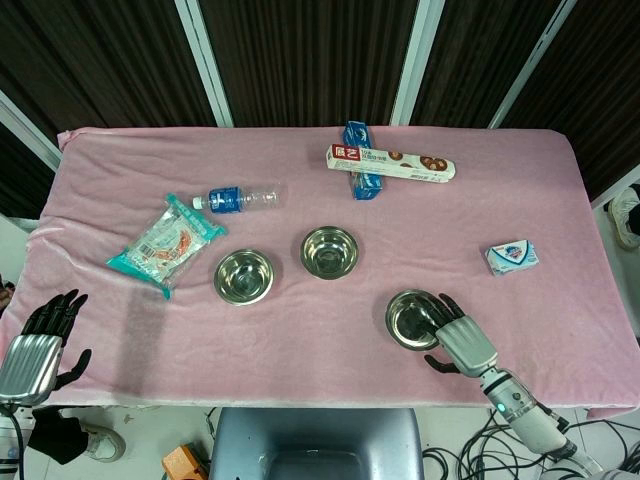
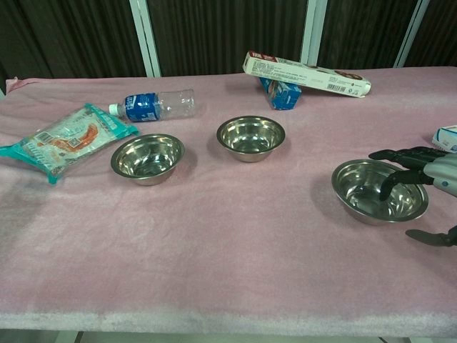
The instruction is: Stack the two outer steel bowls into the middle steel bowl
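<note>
Three steel bowls stand on the pink cloth. The left bowl point(image 1: 243, 277) point(image 2: 148, 158) and the middle bowl point(image 1: 329, 252) point(image 2: 250, 138) sit close together, both empty. The right bowl point(image 1: 413, 320) point(image 2: 379, 191) lies nearer the front edge. My right hand point(image 1: 458, 335) point(image 2: 428, 171) reaches over this bowl's right rim, with dark fingers point(image 2: 394, 180) dipping inside and the thumb spread apart outside the rim. It does not grip the bowl. My left hand point(image 1: 40, 345) hangs off the table's front left corner, fingers apart and empty; the chest view does not show it.
A water bottle point(image 1: 237, 198) point(image 2: 153, 104) and a snack packet point(image 1: 165, 243) point(image 2: 68, 138) lie behind and left of the left bowl. A biscuit box point(image 1: 390, 163) point(image 2: 307, 73) rests on a blue packet point(image 1: 362, 185) point(image 2: 282, 93) at the back. A tissue pack point(image 1: 513, 257) lies right.
</note>
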`<state>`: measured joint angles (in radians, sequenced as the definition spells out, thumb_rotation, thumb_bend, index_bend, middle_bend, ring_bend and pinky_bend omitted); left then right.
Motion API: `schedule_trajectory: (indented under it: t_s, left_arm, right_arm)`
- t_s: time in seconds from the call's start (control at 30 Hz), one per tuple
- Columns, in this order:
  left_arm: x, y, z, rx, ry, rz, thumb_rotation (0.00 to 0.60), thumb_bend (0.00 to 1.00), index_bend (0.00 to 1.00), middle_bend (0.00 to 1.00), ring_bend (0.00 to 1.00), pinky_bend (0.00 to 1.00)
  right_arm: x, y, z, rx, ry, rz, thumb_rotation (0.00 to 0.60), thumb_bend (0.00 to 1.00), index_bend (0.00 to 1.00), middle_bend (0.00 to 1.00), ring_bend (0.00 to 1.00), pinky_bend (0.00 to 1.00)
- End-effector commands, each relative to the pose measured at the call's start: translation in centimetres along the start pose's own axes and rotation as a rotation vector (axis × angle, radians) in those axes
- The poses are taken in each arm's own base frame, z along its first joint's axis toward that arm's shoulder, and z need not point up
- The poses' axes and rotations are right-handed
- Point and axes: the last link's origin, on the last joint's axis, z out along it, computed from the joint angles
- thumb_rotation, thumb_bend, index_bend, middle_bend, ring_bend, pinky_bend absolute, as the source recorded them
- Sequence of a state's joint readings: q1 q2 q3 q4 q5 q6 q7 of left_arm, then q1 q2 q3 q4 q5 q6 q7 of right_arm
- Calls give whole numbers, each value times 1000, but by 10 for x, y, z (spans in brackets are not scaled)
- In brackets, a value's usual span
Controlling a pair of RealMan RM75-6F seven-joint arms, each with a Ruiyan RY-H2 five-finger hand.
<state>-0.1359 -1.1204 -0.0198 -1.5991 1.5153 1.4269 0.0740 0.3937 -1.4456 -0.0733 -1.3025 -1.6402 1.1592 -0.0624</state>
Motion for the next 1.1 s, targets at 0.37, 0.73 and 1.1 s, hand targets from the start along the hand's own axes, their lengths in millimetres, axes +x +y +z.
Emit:
schedule_trajectory:
  t_s: [0.37, 0.73, 1.1]
  left_arm:
    - [-1, 2, 1, -3, -1, 4, 600, 371, 0, 36, 54, 148]
    - [0, -2, -5, 9, 3, -3, 600, 372, 0, 37, 54, 148]
    - [1, -4, -8, 20, 8, -18, 600, 370, 0, 37, 56, 149]
  right_arm:
    - [-1, 0, 1, 6, -2, -8, 600, 422, 475, 0, 0, 0]
    - [-7, -4, 14, 5, 35, -23, 600, 594, 710, 15, 0, 0]
    - [26, -10, 40, 19, 154, -85, 600, 659, 789, 59, 0, 0]
